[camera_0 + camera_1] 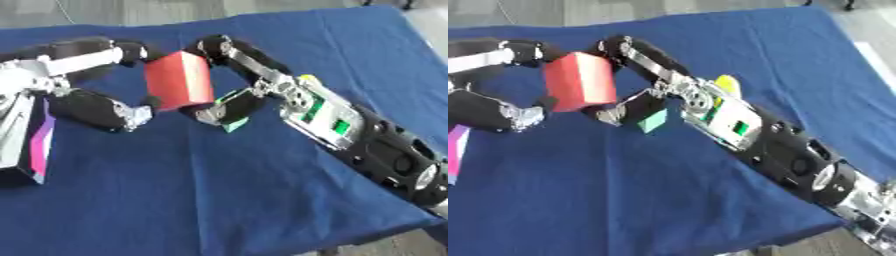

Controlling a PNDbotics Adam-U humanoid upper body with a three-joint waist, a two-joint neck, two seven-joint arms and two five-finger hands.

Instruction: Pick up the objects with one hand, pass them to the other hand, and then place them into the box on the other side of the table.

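Note:
A red block point(179, 85) is held up above the blue table, between my two hands. My left hand point(92, 107) comes in from the left, fingers curled at the block's upper left edge and thumb at its lower left corner. My right hand point(262, 75) reaches in from the right, fingers hooked over the block's top right corner and thumb point(210, 115) under its lower right edge. A small green block point(654, 121) lies on the cloth just below the right thumb. The box point(26, 145), with a magenta side, stands at the left edge.
A yellow object point(726, 82) shows behind my right wrist. The blue cloth point(219, 190) covers the table, whose front edge runs along the lower right. Grey floor lies beyond the far edge.

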